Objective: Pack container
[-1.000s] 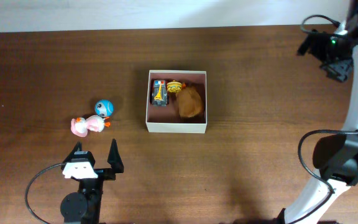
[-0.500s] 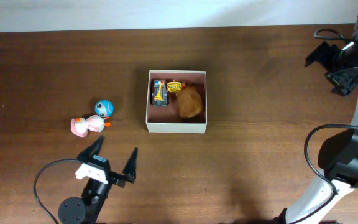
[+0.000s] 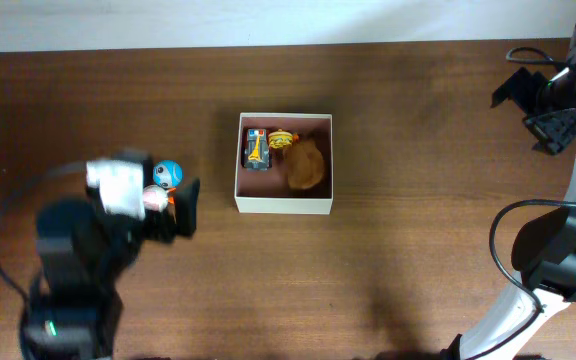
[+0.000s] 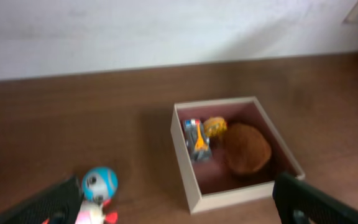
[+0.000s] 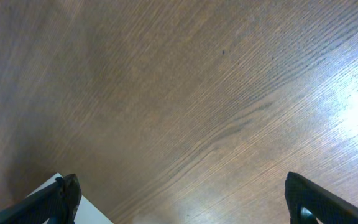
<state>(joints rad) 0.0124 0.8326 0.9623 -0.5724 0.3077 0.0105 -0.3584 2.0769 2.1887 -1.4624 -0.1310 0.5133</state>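
The container, a square, shallow, lidless cardboard box with cream-white outer walls and a dusty pink-brown inside, is seen standing flat near the middle of the dark wooden table, its sides squared to the table's edges. Three small things are held inside it: a blue-and-orange toy car by the left wall, a small yellow toy just beside the car, and a rounded brown lump toward the right wall. The near left corner of its floor is left bare.

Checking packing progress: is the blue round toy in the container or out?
Out: the blue round toy sits on the table, apart from the container.
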